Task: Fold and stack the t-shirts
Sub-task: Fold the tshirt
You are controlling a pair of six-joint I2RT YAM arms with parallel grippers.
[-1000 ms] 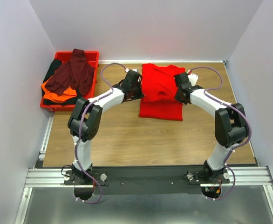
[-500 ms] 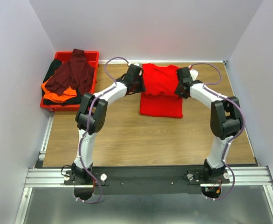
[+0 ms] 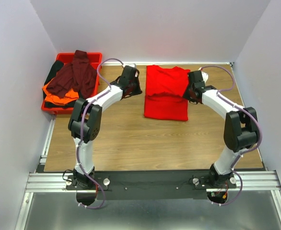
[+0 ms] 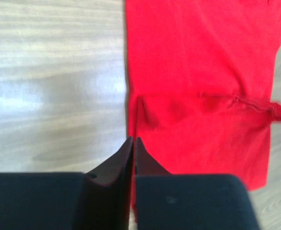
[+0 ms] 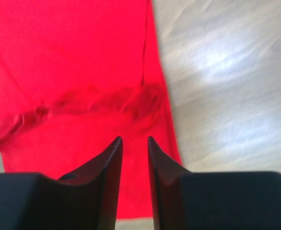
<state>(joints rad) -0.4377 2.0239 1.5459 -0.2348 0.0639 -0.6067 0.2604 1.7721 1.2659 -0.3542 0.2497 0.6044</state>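
The bright red t-shirt (image 3: 165, 93) lies folded on the wooden table, its folded-over layer ending in a rumpled seam (image 4: 236, 103) across the middle. My left gripper (image 3: 136, 89) hovers just off the shirt's left edge (image 4: 129, 86). Its jaws are nearly touching, with nothing between them (image 4: 133, 140). Off the shirt's right edge, my right gripper (image 3: 190, 94) stands open and empty (image 5: 134, 139) above the red cloth (image 5: 73, 57). The dark maroon (image 3: 76, 76), orange (image 3: 54, 90) and black (image 3: 55, 68) t-shirts are heaped in the tray.
A rigid red plastic tray (image 3: 97, 56) sits at the table's back left corner. Bare wood (image 3: 145, 143) lies between the red shirt and the arm bases. Grey walls close in the table on three sides.
Both grippers let go of the red shirt and drew outward, left arm leftward, right arm rightward. The shirt's upper part now lies flat, folded over the lower.
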